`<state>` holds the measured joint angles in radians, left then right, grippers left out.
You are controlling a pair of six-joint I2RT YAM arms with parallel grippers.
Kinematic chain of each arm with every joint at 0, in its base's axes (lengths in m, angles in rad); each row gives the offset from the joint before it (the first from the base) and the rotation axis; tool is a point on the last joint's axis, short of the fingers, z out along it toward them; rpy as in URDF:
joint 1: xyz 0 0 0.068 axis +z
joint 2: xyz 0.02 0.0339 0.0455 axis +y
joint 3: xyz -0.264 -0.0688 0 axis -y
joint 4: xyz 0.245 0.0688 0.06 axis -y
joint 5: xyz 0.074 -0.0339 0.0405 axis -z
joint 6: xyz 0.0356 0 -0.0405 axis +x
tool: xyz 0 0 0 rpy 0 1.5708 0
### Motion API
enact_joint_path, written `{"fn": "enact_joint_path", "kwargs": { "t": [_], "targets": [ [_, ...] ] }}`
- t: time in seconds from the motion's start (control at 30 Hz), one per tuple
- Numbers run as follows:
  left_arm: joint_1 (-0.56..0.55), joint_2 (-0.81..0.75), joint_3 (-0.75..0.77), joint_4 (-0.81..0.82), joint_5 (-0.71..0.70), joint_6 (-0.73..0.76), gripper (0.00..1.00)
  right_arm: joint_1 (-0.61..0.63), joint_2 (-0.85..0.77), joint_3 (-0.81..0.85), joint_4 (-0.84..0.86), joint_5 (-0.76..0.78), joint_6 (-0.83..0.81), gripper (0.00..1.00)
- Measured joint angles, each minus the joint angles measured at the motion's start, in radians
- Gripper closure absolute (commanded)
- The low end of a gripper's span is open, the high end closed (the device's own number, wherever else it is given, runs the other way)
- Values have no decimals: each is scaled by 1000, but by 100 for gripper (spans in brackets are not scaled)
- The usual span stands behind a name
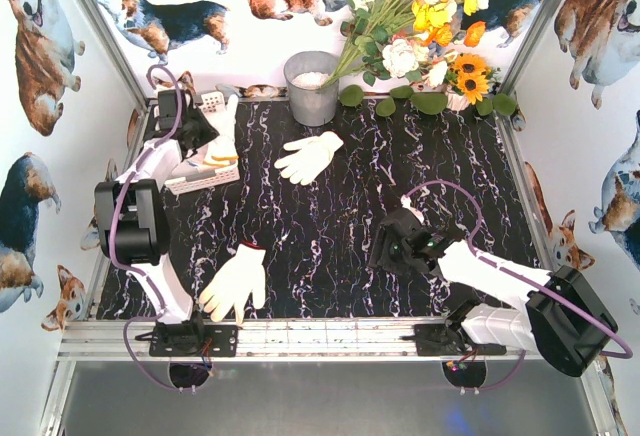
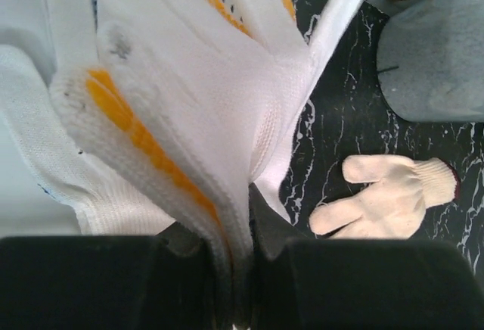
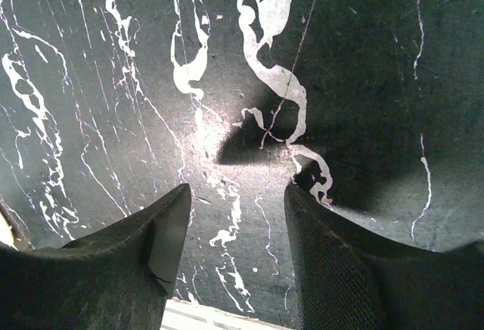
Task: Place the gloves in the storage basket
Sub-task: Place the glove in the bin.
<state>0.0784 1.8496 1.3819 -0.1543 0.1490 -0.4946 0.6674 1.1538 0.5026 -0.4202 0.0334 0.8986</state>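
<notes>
Clamped on white gloves (image 2: 204,103) at left gripper (image 2: 233,250), bucket (image 2: 439,50) ahead-right; parted, empty at right gripper (image 3: 238,224) over tabletop (image 3: 363,57).

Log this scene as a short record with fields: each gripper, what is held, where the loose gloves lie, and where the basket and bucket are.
left gripper: shut on white gloves with orange cuffs, back left
right gripper: open, empty, over bare table
loose gloves: white glove mid-table; cream glove near front edge
storage basket: back left, mostly hidden by the left arm
grey bucket: back centre, upright
</notes>
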Motion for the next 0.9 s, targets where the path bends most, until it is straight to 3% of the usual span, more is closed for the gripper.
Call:
{"fn": "enact_joint_path", "kwargs": {
  "t": [0.37,0.9],
  "targets": [
    [24,-8,-109,108,-41,-24,100,0,6,12,-25,-6,-2,45],
    [78,93,-103,140,-22,-3,100,0,-44,12,-43,-6,-2,46]
  ]
}}
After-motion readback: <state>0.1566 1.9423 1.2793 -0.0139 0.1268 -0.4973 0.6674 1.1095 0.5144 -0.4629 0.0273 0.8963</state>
